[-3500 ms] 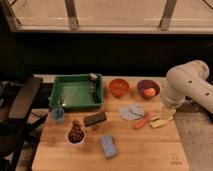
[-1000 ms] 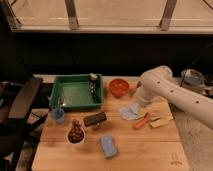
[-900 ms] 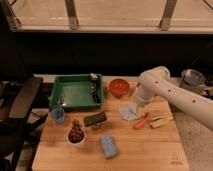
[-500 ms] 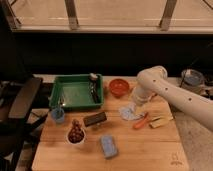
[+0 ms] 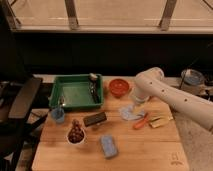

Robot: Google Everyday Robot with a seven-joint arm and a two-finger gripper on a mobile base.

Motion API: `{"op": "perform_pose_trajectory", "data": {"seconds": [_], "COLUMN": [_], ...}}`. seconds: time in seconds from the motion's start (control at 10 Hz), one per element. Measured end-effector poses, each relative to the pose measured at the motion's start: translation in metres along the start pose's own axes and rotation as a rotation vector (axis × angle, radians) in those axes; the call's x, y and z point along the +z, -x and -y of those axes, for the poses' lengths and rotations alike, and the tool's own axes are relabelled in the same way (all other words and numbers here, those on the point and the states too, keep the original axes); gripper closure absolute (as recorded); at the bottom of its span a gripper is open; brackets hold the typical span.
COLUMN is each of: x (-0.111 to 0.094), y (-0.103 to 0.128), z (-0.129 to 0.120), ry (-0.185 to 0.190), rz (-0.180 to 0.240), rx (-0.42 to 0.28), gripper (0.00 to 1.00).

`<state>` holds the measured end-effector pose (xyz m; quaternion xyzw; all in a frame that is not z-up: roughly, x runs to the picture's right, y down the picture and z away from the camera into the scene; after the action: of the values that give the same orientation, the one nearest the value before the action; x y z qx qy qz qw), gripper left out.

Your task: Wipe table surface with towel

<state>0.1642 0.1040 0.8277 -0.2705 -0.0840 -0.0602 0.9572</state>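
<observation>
A crumpled light blue towel [image 5: 128, 113] lies on the wooden table [image 5: 145, 150], right of centre. My white arm [image 5: 170, 95] reaches in from the right and bends down over the table. My gripper [image 5: 136, 103] hangs at the arm's end, just above the towel's upper right edge. I cannot tell whether it touches the towel.
A green tray [image 5: 75, 93] holding utensils stands at the back left, with a red bowl [image 5: 119, 87] beside it. A blue cup [image 5: 58, 116], a bowl of dark fruit [image 5: 76, 135], a black block [image 5: 94, 119], a blue sponge [image 5: 108, 146], an orange stick [image 5: 141, 122] and a yellow item [image 5: 160, 121] surround the towel. A grey pot [image 5: 191, 79] stands at the right and a chair [image 5: 19, 100] at the left.
My arm has swung left from the table's right edge over the centre. It now covers the purple bowl, and the gripper has come down towards the towel. The towel has not moved.
</observation>
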Motion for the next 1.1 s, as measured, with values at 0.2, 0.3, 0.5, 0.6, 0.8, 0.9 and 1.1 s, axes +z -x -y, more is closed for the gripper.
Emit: {"op": "perform_pose_trajectory", "data": {"seconds": [0.2, 0.3, 0.5, 0.6, 0.8, 0.9, 1.1], "x": [0.013, 0.021, 0.041, 0.048, 0.066, 0.073, 0.077], "y": [0.0, -0.002, -0.008, -0.01, -0.021, -0.023, -0.022], "z": [0.004, 0.005, 0.005, 0.006, 0.001, -0.002, -0.006], "ry": [-0.007, -0.003, 0.013, 0.02, 0.035, 0.04, 0.057], "rz": [-0.008, -0.006, 0.0, 0.008, 0.042, 0.057, 0.082], "rx": [0.005, 0.01, 0.023, 0.027, 0.041, 0.042, 0.022], "gripper": [0.35, 0.35, 0.35, 0.35, 0.36, 0.42, 0.62]}}
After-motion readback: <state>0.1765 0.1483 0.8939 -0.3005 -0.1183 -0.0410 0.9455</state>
